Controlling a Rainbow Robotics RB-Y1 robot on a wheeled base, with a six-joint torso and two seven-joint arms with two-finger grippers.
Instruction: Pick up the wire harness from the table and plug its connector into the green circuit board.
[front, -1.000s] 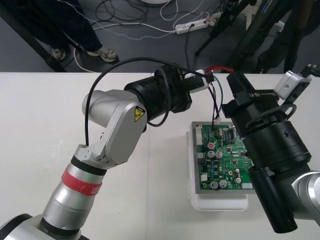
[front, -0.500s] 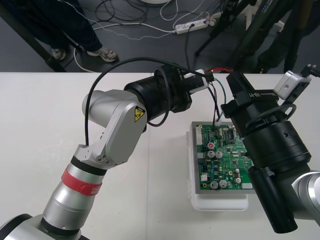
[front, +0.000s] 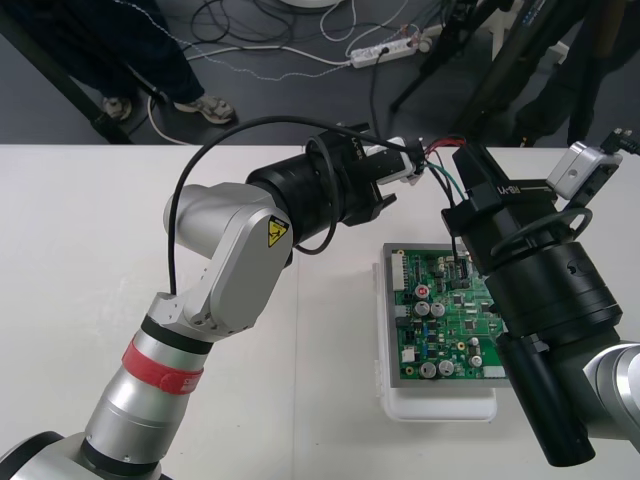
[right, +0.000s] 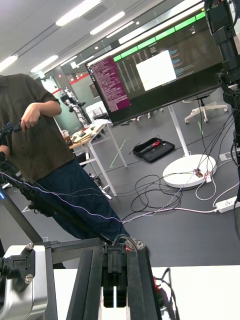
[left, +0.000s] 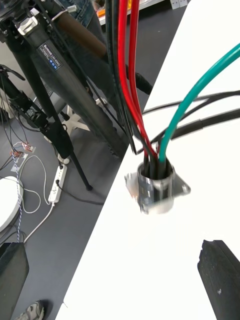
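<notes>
Seemingly the right gripper (right: 115, 300), closed on the wire harness (front: 445, 172), hangs over the far edge of the green circuit board (front: 440, 320); insertion lies downward; the socket (left: 157, 187) trails left, loose before the wide-open left gripper (front: 400, 168).

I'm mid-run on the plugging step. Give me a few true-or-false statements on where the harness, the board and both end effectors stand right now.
1. The green circuit board sits on a white base. True.
2. The wire harness includes a blue wire. False: its wires are red, green and black.
3. The round metal socket is just ahead of the left end effector. True.
4. The right end effector is parked at the table's near edge, away from the board. False: it is over the board's far edge, and the harness wires lead to it.
</notes>
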